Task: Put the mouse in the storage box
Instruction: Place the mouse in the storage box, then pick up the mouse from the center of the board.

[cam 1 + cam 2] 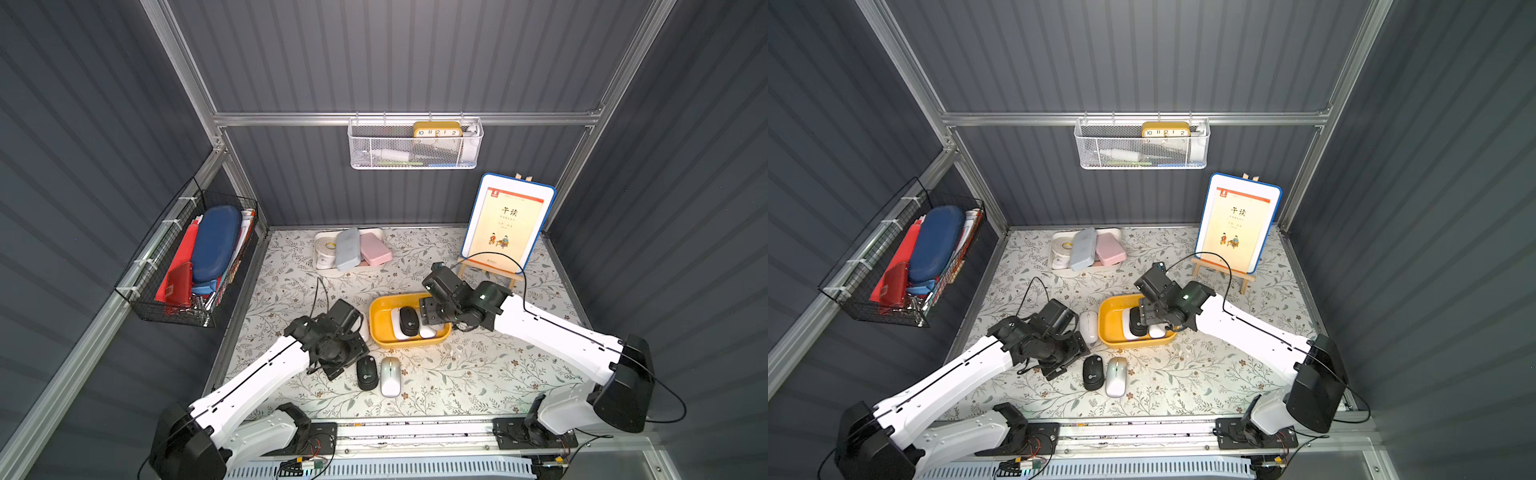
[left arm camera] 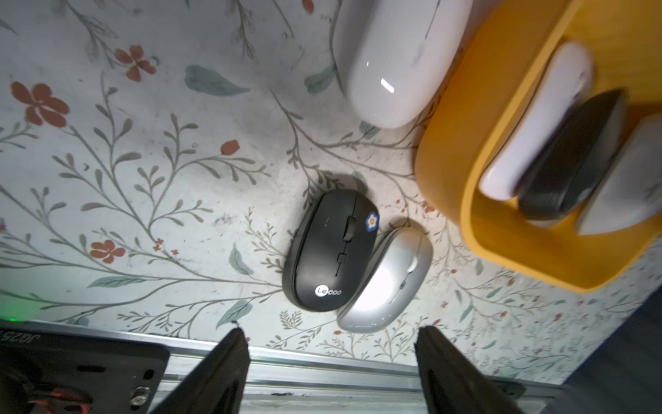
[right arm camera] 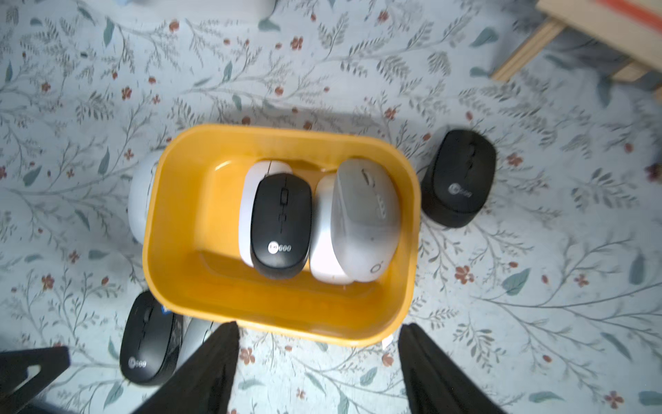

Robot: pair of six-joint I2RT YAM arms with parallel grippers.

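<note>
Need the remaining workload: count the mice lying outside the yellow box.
4: white mouse beside the storage box, black mouse and silver mouse touching in front, second black mouse on its other side. Arms may hide more.

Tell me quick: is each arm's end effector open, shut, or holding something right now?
Left end effector: open, holding nothing.
Right end effector: open, holding nothing.

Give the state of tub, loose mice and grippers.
Shallow yellow plastic tub: holds four mice, stacked in pairs.
Black oval mouse: on table, touching silver mouse.
Glossy white mouse: on table, beside tub.
Other black mouse: on table, beside tub.
Left gripper: open, empty.
Right gripper: open, empty.
</note>
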